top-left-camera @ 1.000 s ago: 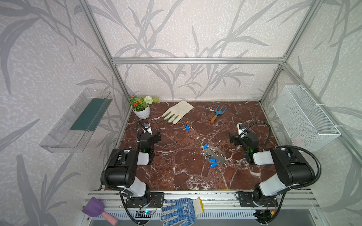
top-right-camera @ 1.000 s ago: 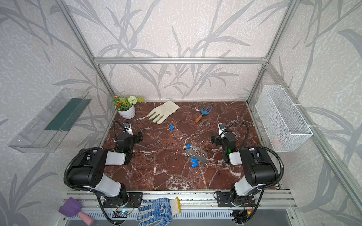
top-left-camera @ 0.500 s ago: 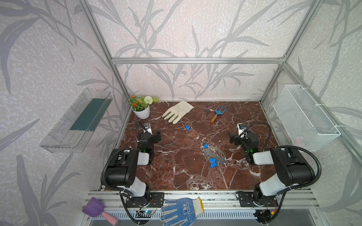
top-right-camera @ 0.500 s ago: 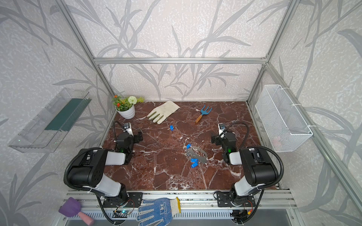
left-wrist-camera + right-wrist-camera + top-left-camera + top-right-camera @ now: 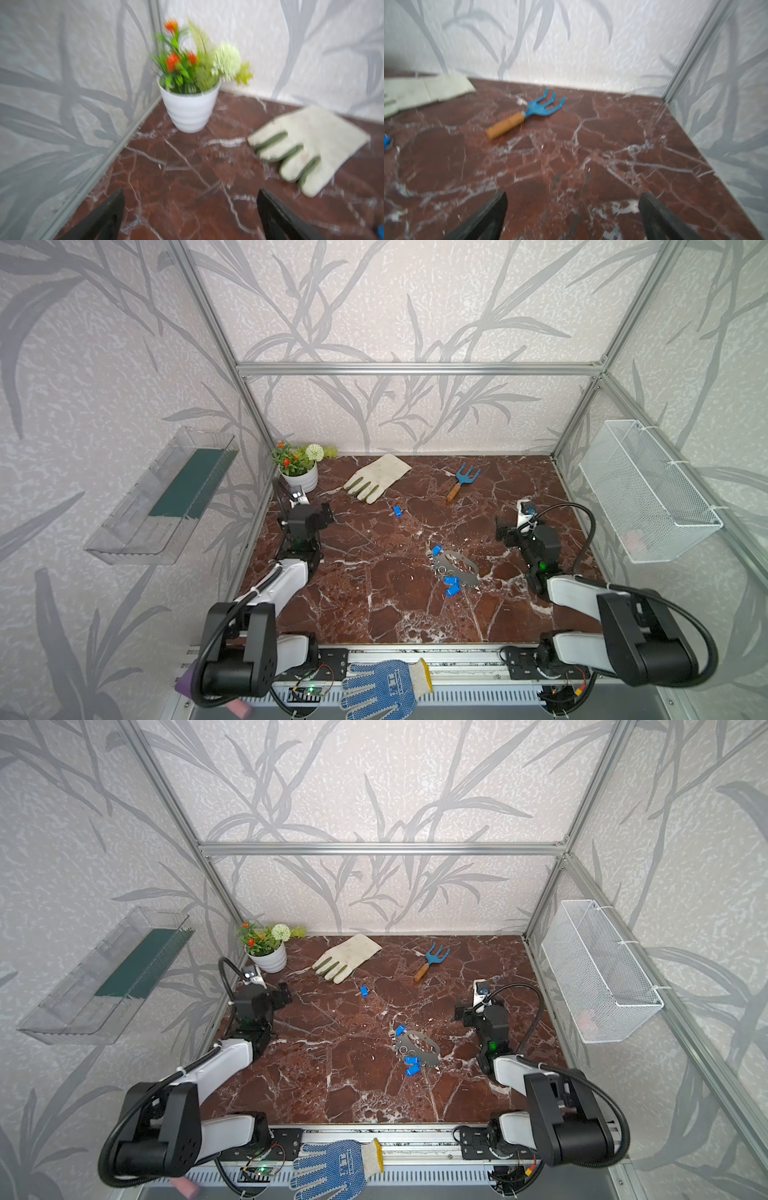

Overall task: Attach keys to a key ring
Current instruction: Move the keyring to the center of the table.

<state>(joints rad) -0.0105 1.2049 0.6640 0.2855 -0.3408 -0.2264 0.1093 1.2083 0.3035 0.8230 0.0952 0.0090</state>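
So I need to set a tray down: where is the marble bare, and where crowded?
Bare: the front strip between the key ring and the front rail, and the stretch between it and the left gripper. Crowded: most keys hug the ring; flower pot, glove and hand fork line the back.

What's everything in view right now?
keys: at least four, blue; one alone, rest by the key ring
key ring: one, silver, mid-table
work glove: one, cream, far side
knit glove: one, blue, front rail
fork: one, blue, wooden handle, far side
flowerpot: one, white, far left corner
basket: one, white, right wall
tray: one, clear, left wall
table: one, red-brown marble
left gripper: one, black, open, by flowerpot
right gripper: one, black, open, right of key ring
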